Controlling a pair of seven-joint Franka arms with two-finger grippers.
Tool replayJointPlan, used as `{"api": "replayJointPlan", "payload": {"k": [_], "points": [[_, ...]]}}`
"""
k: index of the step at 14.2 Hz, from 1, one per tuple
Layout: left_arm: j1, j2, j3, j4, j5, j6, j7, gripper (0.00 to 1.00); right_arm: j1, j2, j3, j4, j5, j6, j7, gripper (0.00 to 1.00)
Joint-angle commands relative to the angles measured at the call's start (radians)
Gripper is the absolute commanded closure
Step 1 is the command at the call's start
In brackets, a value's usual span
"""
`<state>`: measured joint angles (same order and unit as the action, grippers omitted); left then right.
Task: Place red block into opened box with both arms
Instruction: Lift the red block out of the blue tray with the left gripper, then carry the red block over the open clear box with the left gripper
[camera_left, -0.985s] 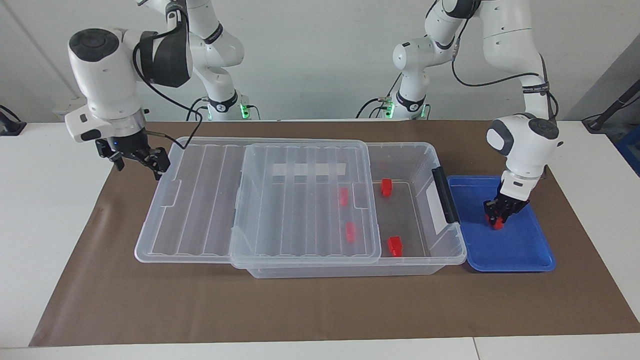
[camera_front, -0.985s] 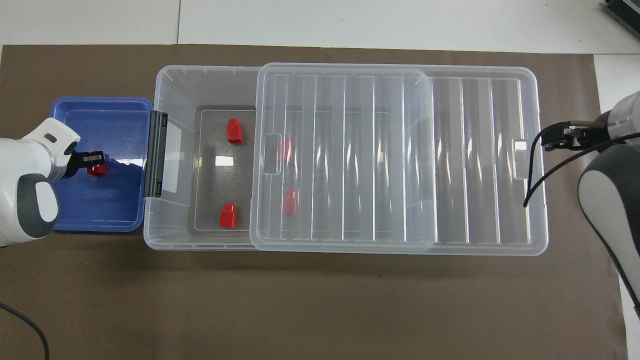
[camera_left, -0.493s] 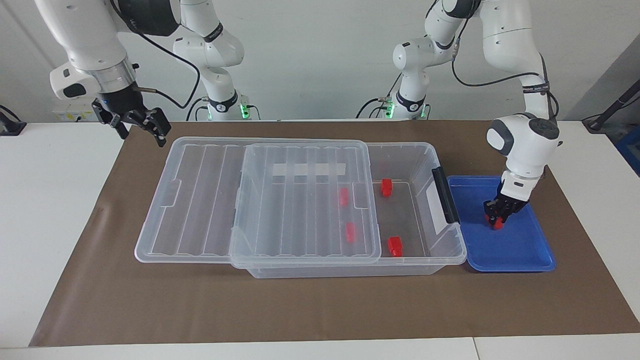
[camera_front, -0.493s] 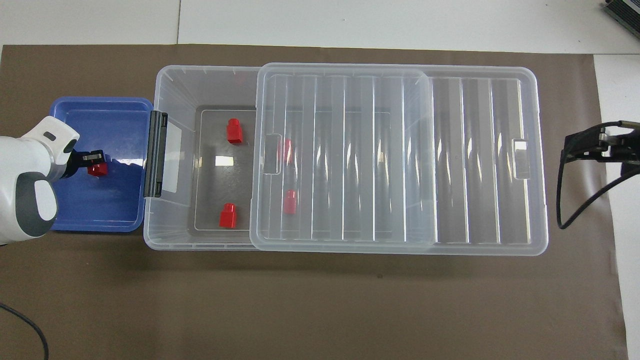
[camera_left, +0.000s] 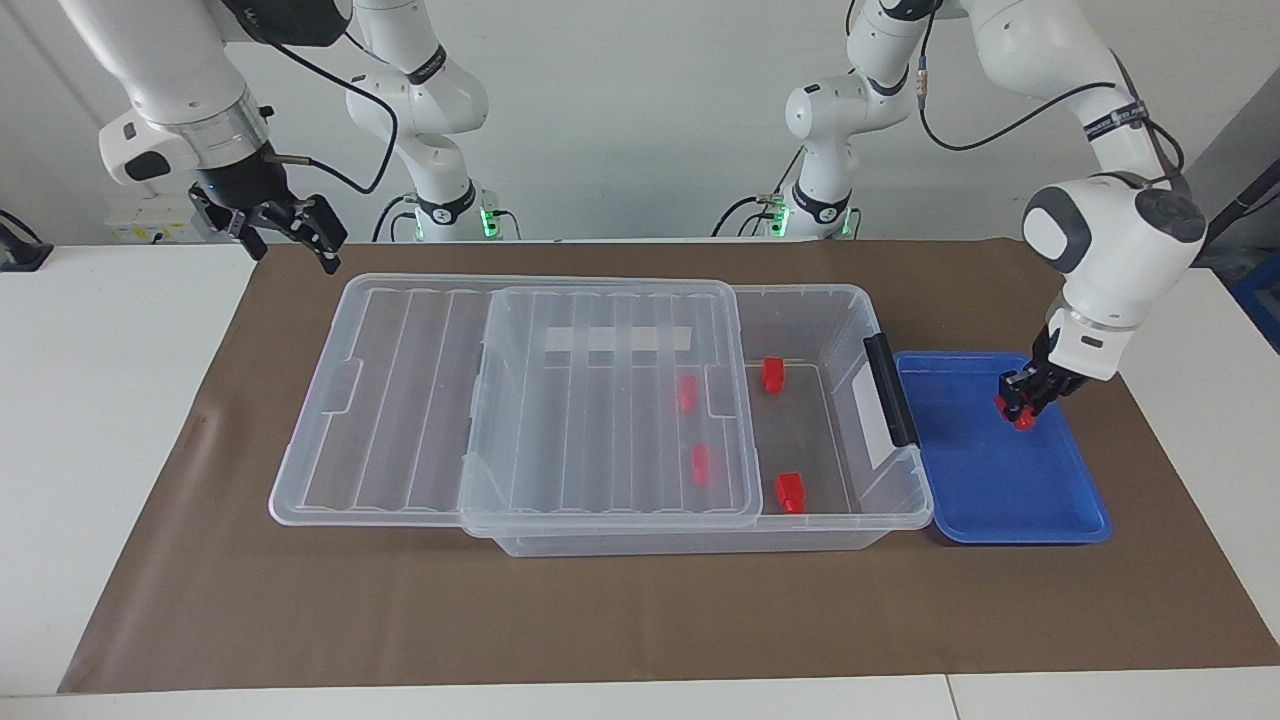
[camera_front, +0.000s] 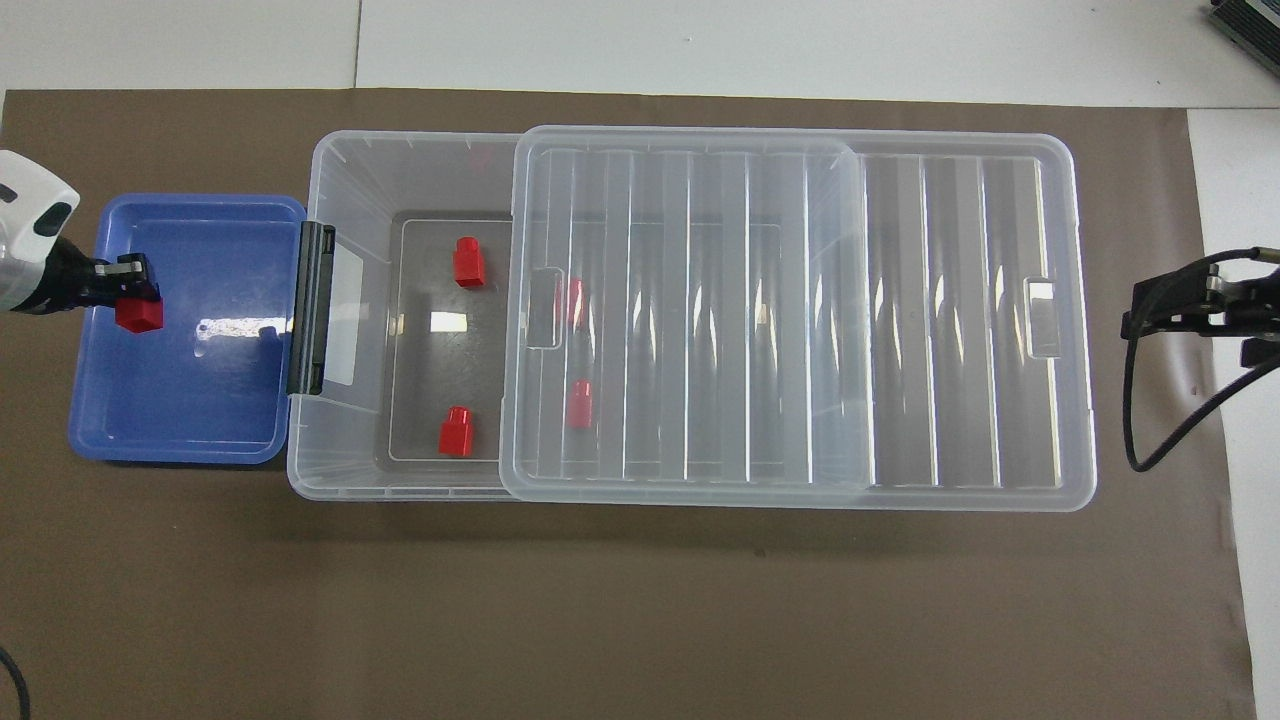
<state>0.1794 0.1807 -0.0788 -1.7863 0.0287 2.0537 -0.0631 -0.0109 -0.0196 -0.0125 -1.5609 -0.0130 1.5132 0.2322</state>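
Gripping a small, glossy red block (camera_left: 1019, 413) between closed fingers, the left gripper (camera_left: 1022, 404) holds it lifted over the shallow blue tray (camera_left: 1010, 515) at the left arm's end of the table. The clear, thin-walled box (camera_left: 850, 525) lies beside the tray, its ribbed translucent lid (camera_left: 600, 400) slid aside. The overhead view shows four more red blocks (camera_front: 467, 261) inside, two blurred beneath the lid. Both views reveal the right gripper (camera_left: 290, 235), fingers spread wide, raised above the brown mat (camera_left: 640, 620).
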Motion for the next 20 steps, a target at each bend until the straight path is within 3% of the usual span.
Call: {"api": "replayJointPlan", "payload": {"k": [1,4,11,16,20], "points": [[-0.069,0.008,0.005,0.172,0.008,-0.217,-0.118,0.95,-0.015,-0.017,0.005,-0.028,0.022,0.012,-0.053,0.00],[-0.109,-0.006,-0.006,0.238,-0.028,-0.308,-0.268,0.95,-0.021,-0.019,0.005,-0.033,0.022,0.012,-0.063,0.00],[-0.196,-0.037,-0.082,0.219,-0.095,-0.190,-0.655,0.94,-0.021,-0.019,0.005,-0.033,0.022,0.012,-0.064,0.00],[-0.290,-0.107,-0.081,-0.031,-0.095,0.112,-0.752,0.94,-0.021,-0.019,0.005,-0.033,0.022,0.012,-0.063,0.00],[-0.339,-0.093,-0.081,-0.088,-0.029,0.125,-0.735,0.94,-0.021,-0.019,0.005,-0.033,0.022,0.012,-0.064,0.00]]}}
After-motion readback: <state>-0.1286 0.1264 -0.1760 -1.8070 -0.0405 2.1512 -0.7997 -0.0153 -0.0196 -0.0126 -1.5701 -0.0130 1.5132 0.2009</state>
